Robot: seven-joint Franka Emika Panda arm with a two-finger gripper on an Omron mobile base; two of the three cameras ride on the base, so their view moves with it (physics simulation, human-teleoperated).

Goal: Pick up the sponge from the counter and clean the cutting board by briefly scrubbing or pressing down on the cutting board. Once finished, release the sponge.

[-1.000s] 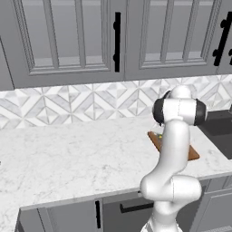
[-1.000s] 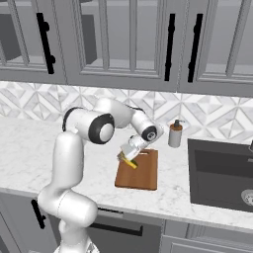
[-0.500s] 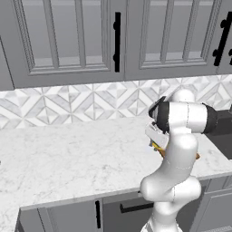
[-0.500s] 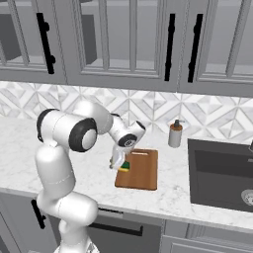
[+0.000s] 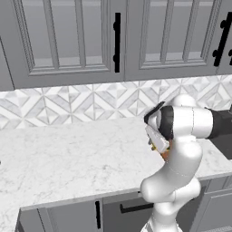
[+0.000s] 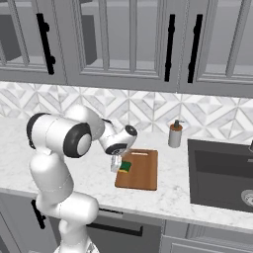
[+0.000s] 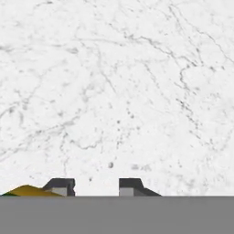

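Fingertips [image 7: 59, 186] of the two-finger gripper [image 6: 116, 166] are drawn in close together. The hand view shows bare marble in the gap between them and nothing clamped there. Treat the grip as empty.

The small rectangular sponge, dark green over yellow [image 6: 125, 167], sits just outside one fingertip, not between the pair. In the right base view it rests at the left edge of the flat reddish-brown wooden cutting board [image 6: 141, 173]. The gripper stands just off that same edge, over the broad white marble-look counter [image 6: 94, 173]. You cannot tell from these views whether the finger touches the sponge or only stands beside it.

Step in hand, by judgement: the scrub-and-release stage. The sponge lies on the board and out of the grip, so the release may already be complete. You cannot confirm from one moment that a scrub took place. Equally, this may be a closure that missed the sponge.

Next move, if a scrub is required:
1. Open the fingers wide enough to take the sponge.
2. Shift the hand toward the board until the sponge lies between the tips.
3. Close, then press down on the board surface and move toward the board's middle.

Keep the stroke short. The sponge is near the board's edge and could slide off onto the counter. The grey soap dispenser [image 6: 174, 134] stands beyond the board's far right corner, well clear of the stroke.
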